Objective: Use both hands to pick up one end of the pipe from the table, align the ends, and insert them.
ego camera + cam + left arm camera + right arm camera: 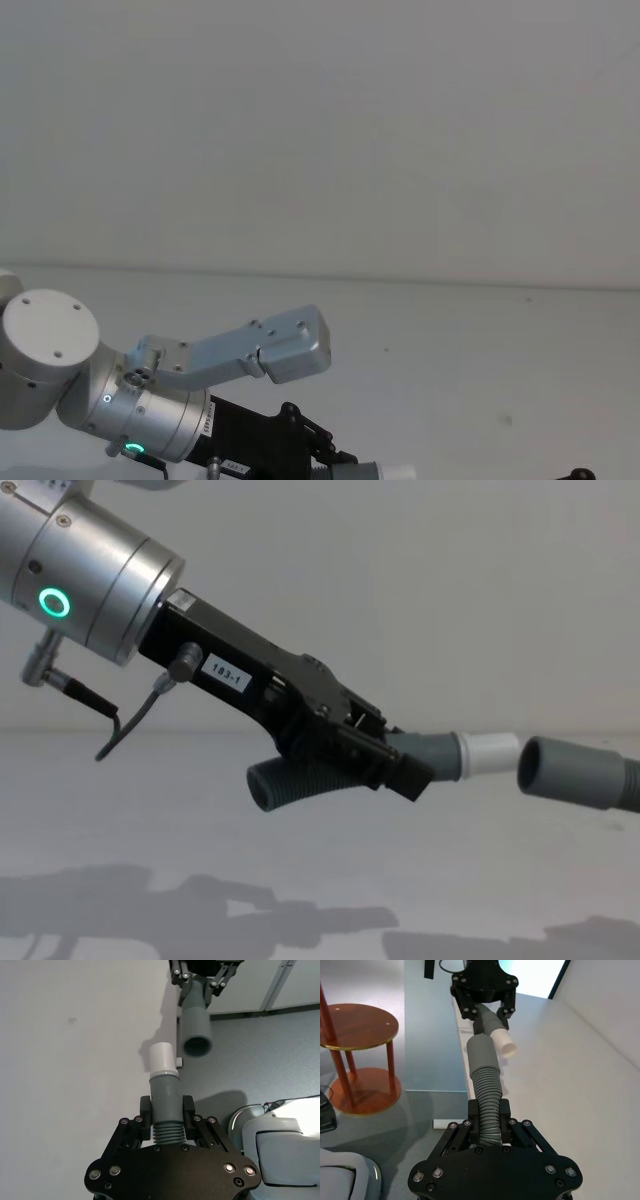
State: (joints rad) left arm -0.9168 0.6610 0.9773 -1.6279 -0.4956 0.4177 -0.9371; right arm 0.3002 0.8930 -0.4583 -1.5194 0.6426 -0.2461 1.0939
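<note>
Step in hand: alignment. Left black angular pincer pinches a dark-grey ribbed hose piece above the white matte worktop. Its white tip faces the wide hollow grey cuff at 3 o'clock, near but apart. Right black pincer pinches the second ribbed hose piece. Next, judged: square the axes, then push home

Wrist views face each other, sharing white tip; chest side-on.
</note>
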